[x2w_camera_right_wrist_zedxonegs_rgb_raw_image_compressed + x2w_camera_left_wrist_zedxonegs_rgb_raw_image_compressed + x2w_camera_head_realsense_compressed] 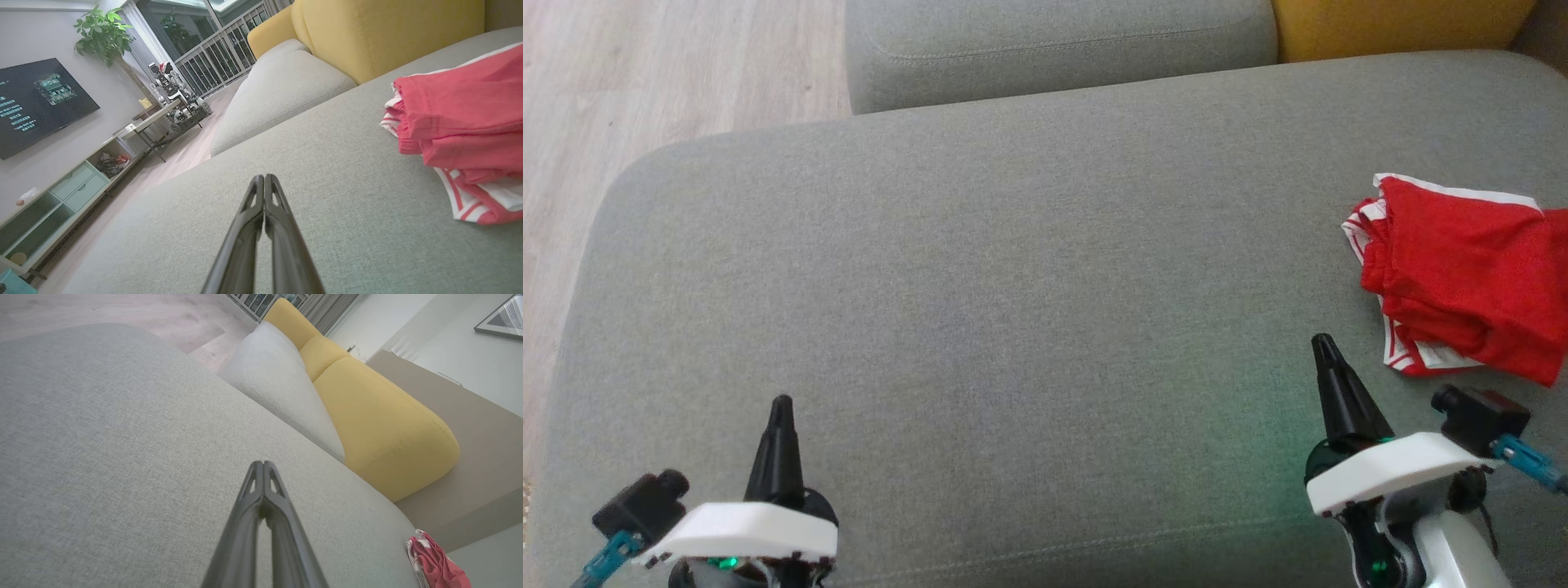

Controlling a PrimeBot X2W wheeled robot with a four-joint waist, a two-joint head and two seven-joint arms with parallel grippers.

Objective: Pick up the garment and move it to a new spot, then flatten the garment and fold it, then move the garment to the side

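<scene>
Sofa seat (1013,286), big and grey, takes up most of the head view. It is soft cloth with a round corner on the robot's left. Wood floor (645,73) shows past that corner. Behind the seat sits a grey cushion (1054,49). A yellow cushion (1396,24) is next to it, on the right.

The garment (1462,269) is red with white stripes. It lies in a compact, folded bundle on the seat, over on the robot's right side, at the edge of the head view. It is not flat, and it lies loose on the cloth.

The right tool (1323,341) is low on the right, near the garment but not touching it. Its two dark fingers are pressed tight together and hold nothing. The left tool (782,402) is low on the left, well apart from the garment. Its fingers are pressed together too, with nothing between them. Both point up the head view, over the bare grey seat.
</scene>
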